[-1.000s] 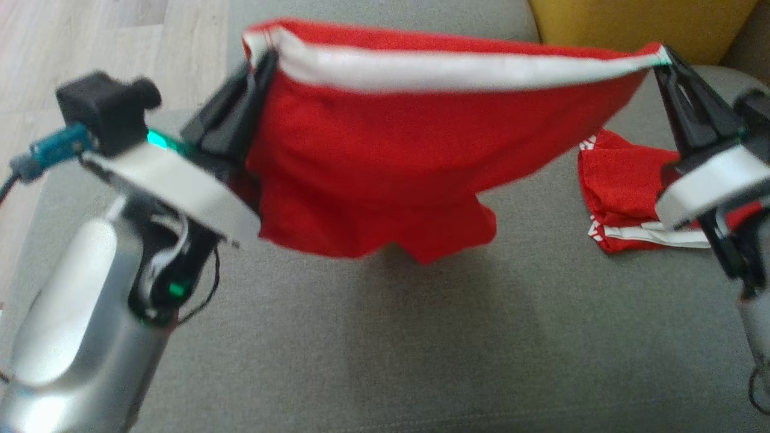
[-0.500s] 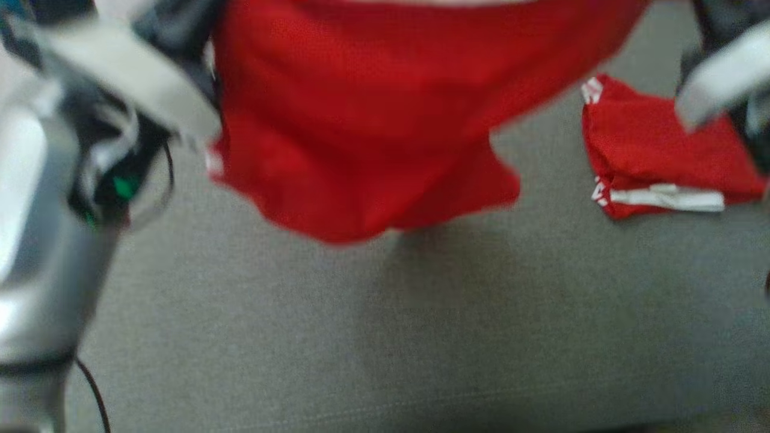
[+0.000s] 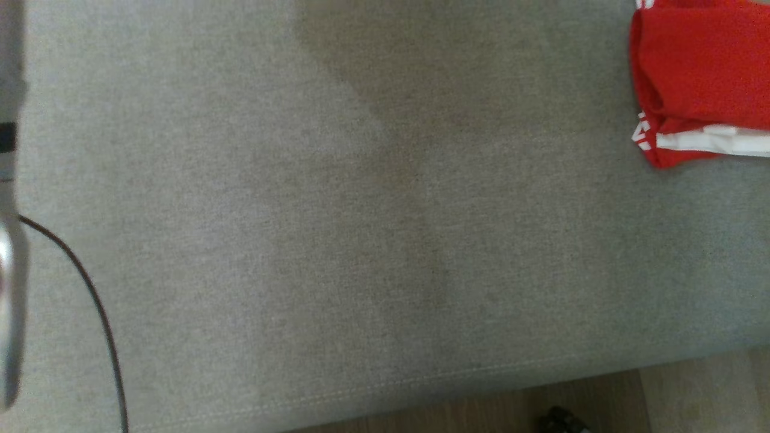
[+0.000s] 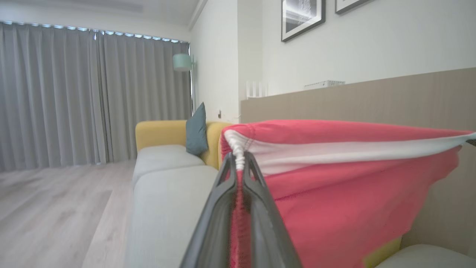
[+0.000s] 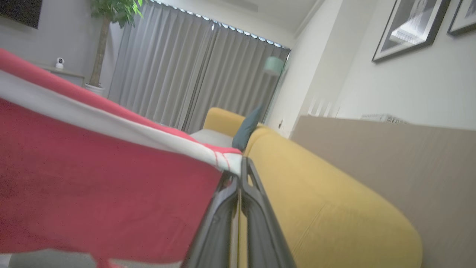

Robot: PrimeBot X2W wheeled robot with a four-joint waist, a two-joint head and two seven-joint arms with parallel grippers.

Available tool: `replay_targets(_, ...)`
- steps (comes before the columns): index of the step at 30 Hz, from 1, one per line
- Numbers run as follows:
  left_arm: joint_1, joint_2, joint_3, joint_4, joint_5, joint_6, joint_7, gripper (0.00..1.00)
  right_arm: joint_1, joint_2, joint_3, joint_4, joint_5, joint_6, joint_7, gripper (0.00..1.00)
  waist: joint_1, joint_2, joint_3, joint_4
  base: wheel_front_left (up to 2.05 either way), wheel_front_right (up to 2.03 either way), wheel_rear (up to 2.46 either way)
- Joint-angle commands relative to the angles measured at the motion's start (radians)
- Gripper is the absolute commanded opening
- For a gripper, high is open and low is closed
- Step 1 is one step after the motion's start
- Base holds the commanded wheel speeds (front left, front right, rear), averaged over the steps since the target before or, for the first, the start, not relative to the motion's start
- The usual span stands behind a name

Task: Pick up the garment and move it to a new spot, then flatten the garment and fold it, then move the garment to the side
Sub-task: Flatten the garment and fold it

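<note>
The garment [image 4: 353,193] is red shorts with a white side stripe, hanging stretched in the air between my two grippers. In the left wrist view my left gripper [image 4: 238,158] is shut on the waist end of the stripe, with red cloth pinched between its fingers [image 4: 214,212]. In the right wrist view my right gripper [image 5: 241,165] is shut on the leg end of the stripe, and the garment [image 5: 93,186] hangs away to that view's left. Both grips are high above the sofa seat.
A grey sofa cushion [image 3: 361,210] lies below, its front seam near the wooden floor [image 3: 601,403]. A second, folded red garment [image 3: 704,78] lies on the cushion at the far right. My left arm [image 3: 9,240] and its cable [image 3: 96,300] run along the left. A yellow sofa back [image 5: 316,208] stands behind.
The head camera has tilted down to the cushion's front edge, so the stretched garment and both grippers have passed out over its top. Both grips still hold.
</note>
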Motion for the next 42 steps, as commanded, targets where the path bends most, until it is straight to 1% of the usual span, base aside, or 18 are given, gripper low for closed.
replay_targets(1,-0.032,0.022,0.017,0.019,-0.001,-0.003,-0.035,0.0,-0.005,0.034,-0.02,0.021,-0.022,0.007,-0.038,0.0,-0.0004,0.0001,0.028,0.006,0.0,0.0,0.0)
replay_targets(4,-0.002,-0.005,0.001,0.078,-0.009,-0.009,-0.07,0.0,0.028,0.063,-0.01,0.107,-0.048,0.007,-0.087,0.0,-0.0004,0.0001,0.037,0.019,0.0,0.0,0.0)
replay_targets(7,0.065,-0.026,-0.015,0.105,-0.019,-0.012,-0.08,0.0,0.086,0.074,0.011,0.182,-0.054,0.007,-0.123,0.0,-0.0004,0.0001,0.036,0.03,0.0,0.0,0.0)
replay_targets(11,0.199,-0.037,-0.04,0.064,-0.027,-0.014,-0.082,0.0,0.175,0.068,0.055,0.26,-0.045,0.007,-0.151,0.0,-0.0004,0.0001,0.015,0.047,0.0,0.0,0.0)
replay_targets(15,0.358,-0.021,-0.082,0.004,-0.044,-0.014,-0.082,0.0,0.271,0.056,0.121,0.316,-0.012,0.007,-0.164,0.0,-0.0004,0.0001,-0.026,0.058,0.0,0.0,0.0)
replay_targets(19,0.513,0.008,-0.116,-0.046,-0.051,-0.014,-0.082,0.0,0.362,0.036,0.2,0.341,0.035,0.007,-0.169,0.0,-0.0004,0.0001,-0.082,0.056,0.0,0.0,0.0)
replay_targets(21,0.581,0.025,-0.135,-0.071,-0.049,-0.014,-0.082,0.0,0.403,0.02,0.244,0.344,0.063,0.007,-0.164,0.0,-0.0004,0.0001,-0.11,0.054,0.0,0.0,0.0)
replay_targets(22,0.581,0.025,-0.135,-0.071,-0.049,-0.014,-0.082,0.0,0.403,0.02,0.244,0.344,0.063,0.007,-0.164,0.0,-0.0004,0.0001,-0.11,0.054,0.0,0.0,0.0)
replay_targets(26,0.697,0.042,-0.148,-0.116,-0.056,-0.014,-0.082,0.0,0.485,-0.026,0.323,0.325,0.133,0.007,-0.143,0.0,-0.0004,0.0001,-0.16,0.054,0.0,0.0,0.0)
replay_targets(31,0.804,0.05,-0.157,-0.162,-0.057,-0.014,-0.082,0.0,0.585,-0.098,0.408,0.255,0.227,0.007,-0.092,0.0,-0.0004,0.0001,-0.212,0.053,0.0,0.0,0.0)
replay_targets(35,0.869,0.055,-0.181,-0.192,-0.053,-0.014,-0.082,0.0,0.666,-0.167,0.467,0.167,0.305,0.007,-0.032,0.0,-0.0004,0.0001,-0.249,0.052,0.0,0.0,0.0)
replay_targets(42,0.989,0.064,-0.224,-0.258,-0.052,-0.015,-0.083,0.0,0.797,-0.301,0.514,-0.025,0.41,0.007,0.073,0.0,-0.0004,0.0001,-0.311,0.038,0.0,0.0,0.0)
